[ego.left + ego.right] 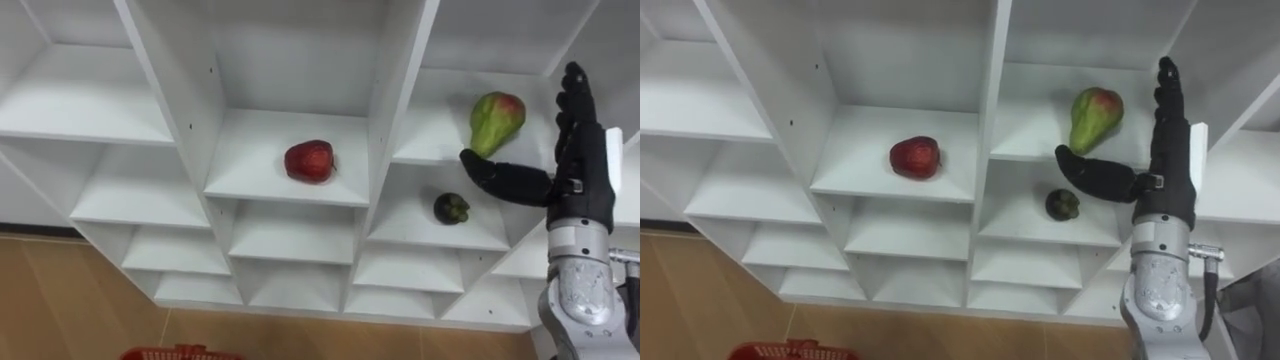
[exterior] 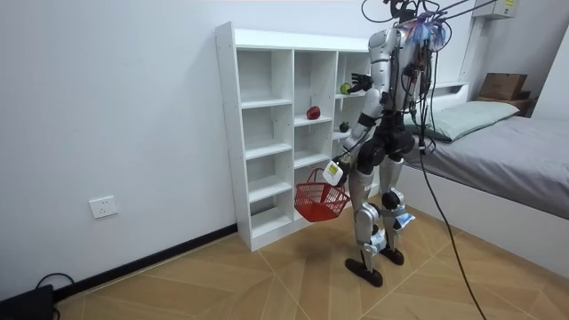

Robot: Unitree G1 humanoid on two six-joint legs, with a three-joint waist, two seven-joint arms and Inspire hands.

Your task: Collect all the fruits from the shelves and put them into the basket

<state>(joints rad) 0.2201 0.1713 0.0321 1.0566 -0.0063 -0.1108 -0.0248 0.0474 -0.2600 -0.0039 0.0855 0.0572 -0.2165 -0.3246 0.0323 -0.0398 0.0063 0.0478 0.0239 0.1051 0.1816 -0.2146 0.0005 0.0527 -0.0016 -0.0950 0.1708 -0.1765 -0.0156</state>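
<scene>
A red apple (image 1: 309,161) lies on a shelf in the middle column of the white closet (image 1: 395,90). One column to the right, a green and red pear-shaped fruit (image 1: 496,120) stands on the upper shelf. A small dark round fruit (image 1: 451,208) sits on the shelf below it. My right hand (image 1: 575,150) is raised just right of the pear-shaped fruit, open, fingers straight up, thumb reaching under the fruit without holding it. In the room view my left hand (image 2: 335,172) hangs low with a red basket (image 2: 320,203) dangling from it; the basket's rim (image 1: 170,353) shows at the bottom edge of my eye views.
I stand upright on the wooden floor right in front of the closet (image 2: 267,133), which rises against a white wall. A bed (image 2: 507,133) is close beside me at the room view's right. The other closet compartments hold nothing.
</scene>
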